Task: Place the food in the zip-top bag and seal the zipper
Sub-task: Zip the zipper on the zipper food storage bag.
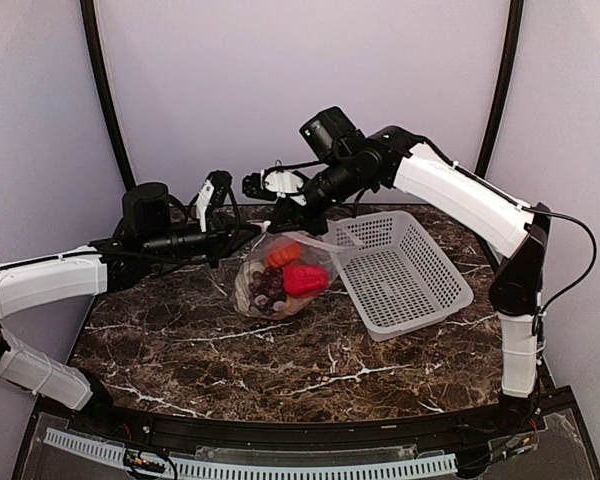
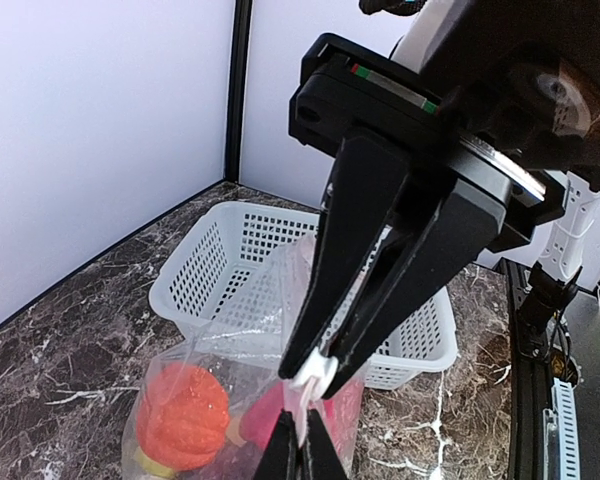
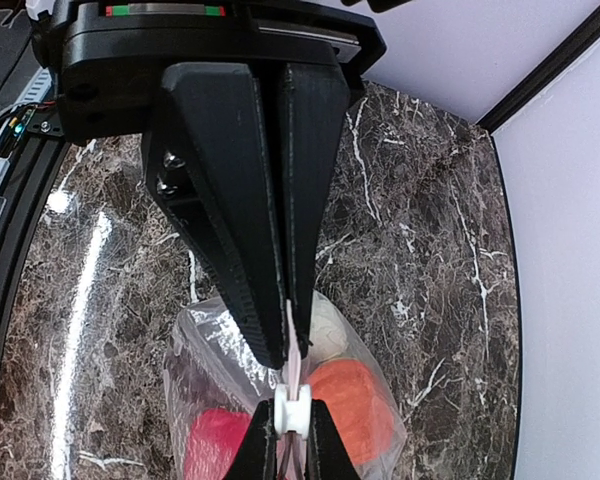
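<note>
The clear zip-top bag (image 1: pixel 280 275) hangs between both grippers over the marble table, with the food inside. An orange-red pumpkin (image 1: pixel 284 253), a red pepper (image 1: pixel 304 279), purple grapes (image 1: pixel 268 286) and white cauliflower (image 1: pixel 246 290) show through it. My left gripper (image 2: pixel 300 452) is shut on the pinkish zipper strip (image 2: pixel 307 412) at the bag's top edge. My right gripper (image 3: pixel 292 442) is shut on the white slider (image 3: pixel 292 408) on that strip, right against the left fingers. In the top view the left gripper (image 1: pixel 248 235) and the right gripper (image 1: pixel 283 222) meet above the bag.
A white perforated basket (image 1: pixel 435 300) stands tilted just right of the bag and shows no food inside; it also shows in the left wrist view (image 2: pixel 210 255). The table's back edge and the booth walls are close behind the grippers.
</note>
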